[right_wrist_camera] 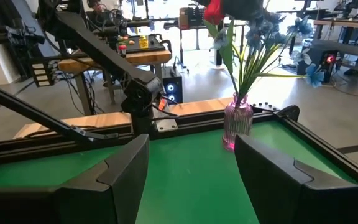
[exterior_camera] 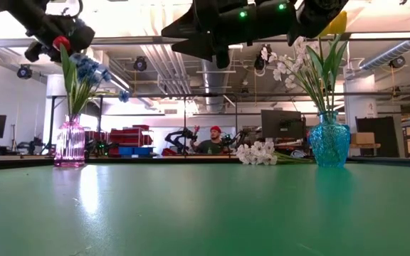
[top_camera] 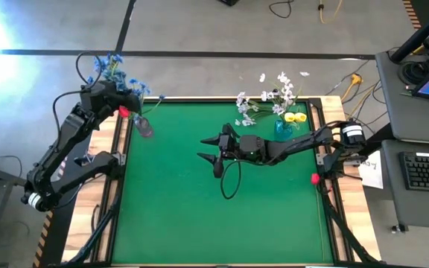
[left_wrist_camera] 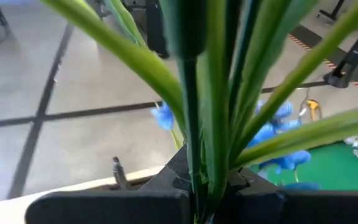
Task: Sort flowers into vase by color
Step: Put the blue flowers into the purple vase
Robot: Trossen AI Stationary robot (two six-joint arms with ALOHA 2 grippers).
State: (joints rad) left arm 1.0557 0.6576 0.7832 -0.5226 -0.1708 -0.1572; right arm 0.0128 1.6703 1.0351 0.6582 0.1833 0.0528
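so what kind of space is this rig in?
Looks like a robotics lab or workshop: exposed ceiling ducts overhead, monitors on benches behind the table, another robot arm in the background, and a keyboard beside the rig.

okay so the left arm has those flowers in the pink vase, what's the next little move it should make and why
Probably settle the stems in the pink vase, then let go. The left gripper is shut on the bunch of blue flowers with the red tulip, its stems already reaching down into the vase. The right gripper hangs open over mid-table, out of the way.
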